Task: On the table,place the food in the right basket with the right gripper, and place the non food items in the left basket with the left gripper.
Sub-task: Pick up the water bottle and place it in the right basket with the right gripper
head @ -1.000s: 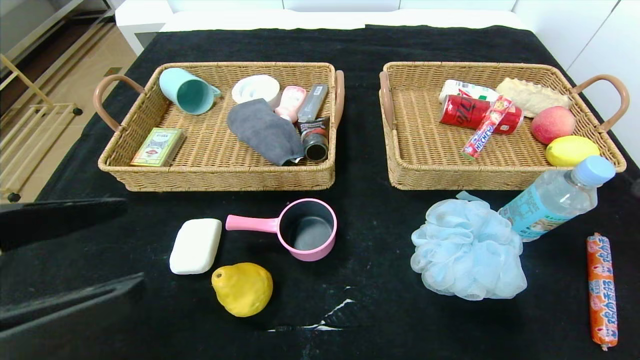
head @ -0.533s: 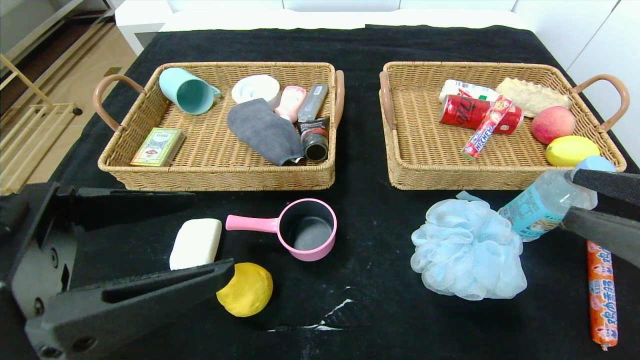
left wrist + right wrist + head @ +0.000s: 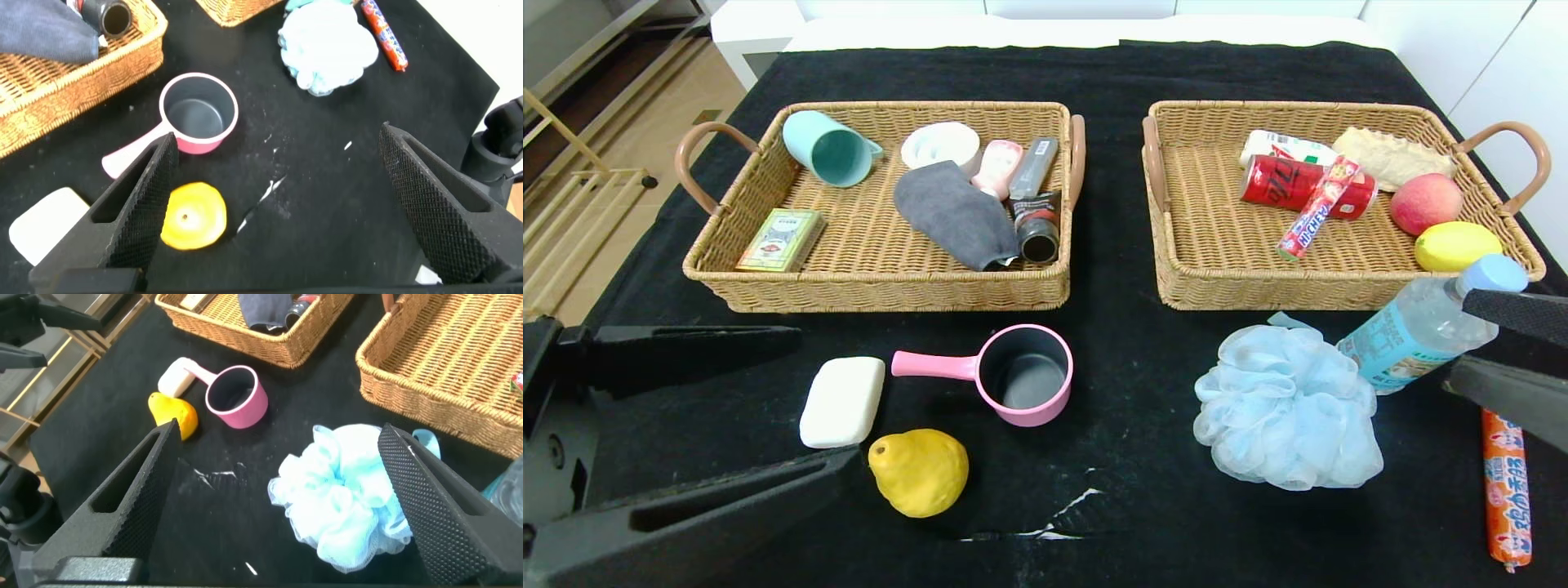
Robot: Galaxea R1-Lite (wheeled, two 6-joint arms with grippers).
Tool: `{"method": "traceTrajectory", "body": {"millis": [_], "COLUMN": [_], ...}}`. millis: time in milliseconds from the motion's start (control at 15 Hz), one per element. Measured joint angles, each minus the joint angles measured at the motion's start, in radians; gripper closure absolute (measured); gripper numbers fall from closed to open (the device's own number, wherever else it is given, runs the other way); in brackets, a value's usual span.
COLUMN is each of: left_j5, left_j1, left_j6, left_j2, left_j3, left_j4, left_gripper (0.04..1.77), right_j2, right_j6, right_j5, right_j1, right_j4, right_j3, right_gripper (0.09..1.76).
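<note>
Left gripper (image 3: 805,396): fingers apart, empty, near soap bar (image 3: 842,402).
Right gripper (image 3: 1494,347): fingers apart, empty, by bottle (image 3: 1425,325).
Progress: all six loose items unsorted.

The right gripper (image 3: 1515,347) ran off the table's (image 3: 1127,523) right edge, covering the sausage stick's (image 3: 1505,490) far end. Labels stayed unreadable.

On the table (image 3: 1127,73), soap bar (image 3: 842,402), pink pot (image 3: 1023,375), pear (image 3: 920,471), mesh puff (image 3: 1286,408), bottle (image 3: 1429,322) and sausage stick (image 3: 1504,482) lie before both baskets.
</note>
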Motion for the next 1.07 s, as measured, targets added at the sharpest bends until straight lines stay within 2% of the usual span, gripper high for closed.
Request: {"method": "traceTrajectory", "body": {"millis": [133, 333, 600, 667, 867, 1067], "left_j5": [0.003, 0.004, 0.003, 0.003, 0.003, 0.004], "left_j1": [0.008, 0.008, 0.005, 0.005, -0.011, -0.034], "left_j6": [0.000, 0.001, 0.003, 0.003, 0.003, 0.001], "left_j2": [-0.008, -0.010, -0.011, -0.010, -0.002, 0.007], "left_j3": [0.003, 0.013, 0.023, 0.024, 0.039, 0.051], "left_j4": [0.005, 0.007, 0.009, 0.009, 0.004, 0.003], "left_gripper": [0.05, 0.05, 0.05, 0.05, 0.05, 0.05], "right_j2": [-0.011, -0.059, -0.180, -0.204, -0.217, -0.173], "right_j6": [0.000, 0.000, 0.000, -0.001, -0.019, -0.018], "right_j5": [0.001, 0.002, -0.003, -0.035, -0.207, -0.274], "right_j1": [-0.002, -0.046, -0.114, -0.140, -0.177, -0.180], "right_j4": [0.029, 0.157, 0.510, 0.541, 0.548, 0.414], "right_j3": [0.005, -0.001, -0.074, -0.090, -0.078, -0.004], "right_gripper": [0.09, 0.09, 0.09, 0.09, 0.09, 0.09]}}
